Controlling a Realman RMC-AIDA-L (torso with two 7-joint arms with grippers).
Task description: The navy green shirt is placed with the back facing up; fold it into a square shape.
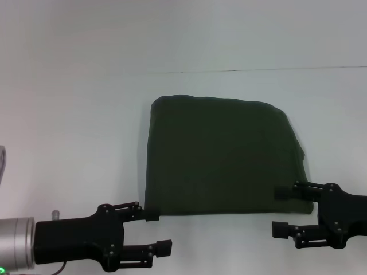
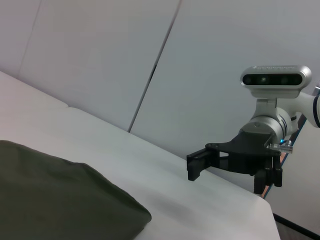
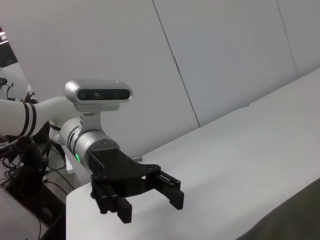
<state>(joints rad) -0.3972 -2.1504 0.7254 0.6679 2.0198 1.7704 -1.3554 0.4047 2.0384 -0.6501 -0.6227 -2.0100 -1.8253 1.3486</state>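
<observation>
The navy green shirt [image 1: 221, 157] lay folded mid-frame on the tabletop [image 1: 74, 114], soft and limp; its near corners looked easiest to pinch. Left end effector [image 1: 150, 232] and right end effector [image 1: 285, 211] gaped empty, lower frame.

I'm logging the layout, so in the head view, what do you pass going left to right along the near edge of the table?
Left gripper, open → navy green shirt, folded flat on the white table → right gripper, open by the shirt's near right corner.
</observation>
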